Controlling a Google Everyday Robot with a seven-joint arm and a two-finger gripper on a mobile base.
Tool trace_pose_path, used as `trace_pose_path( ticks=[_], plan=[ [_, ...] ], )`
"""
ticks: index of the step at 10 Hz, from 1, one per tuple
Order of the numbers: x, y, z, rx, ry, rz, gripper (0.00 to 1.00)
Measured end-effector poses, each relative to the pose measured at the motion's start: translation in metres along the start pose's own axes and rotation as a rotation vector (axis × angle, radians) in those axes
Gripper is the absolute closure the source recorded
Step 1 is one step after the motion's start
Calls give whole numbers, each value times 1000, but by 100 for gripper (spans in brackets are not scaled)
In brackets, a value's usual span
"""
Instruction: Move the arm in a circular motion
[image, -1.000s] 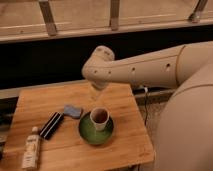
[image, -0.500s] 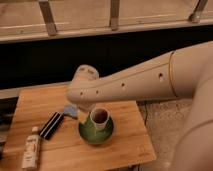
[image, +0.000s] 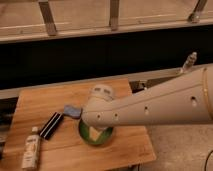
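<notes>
Extending from the right in the camera view, the arm (image: 150, 107) hangs low over the wooden table (image: 45, 102), covering most of the green bowl (image: 95, 136). The gripper is hidden beneath it; finger state cannot be determined. Risk: a low sweep could strike the bowl, grey sponge (image: 71, 111) or bottle (image: 31, 149). Compared with 0.5 s ago, the joint cap sits lower and nearer the camera.

arm (image: 150, 106): creamy white, with small dark dots along it
claw: hidden under the arm, over the bowl, so its colour cannot be seen
worktop (image: 45, 102): light brown wood with stripes in the grain
bowl (image: 95, 136): green
flat bar (image: 51, 125): black
bottle (image: 31, 149): pale, with a light label
small pad (image: 71, 110): blue-grey
</notes>
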Motion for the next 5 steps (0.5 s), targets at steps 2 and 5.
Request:
trace_pose_path(
  ticks=[2,5],
  plan=[
    [25,-34,2,46,16,91,20],
    [42,-104,-2,116,-6,218,20]
  ],
)
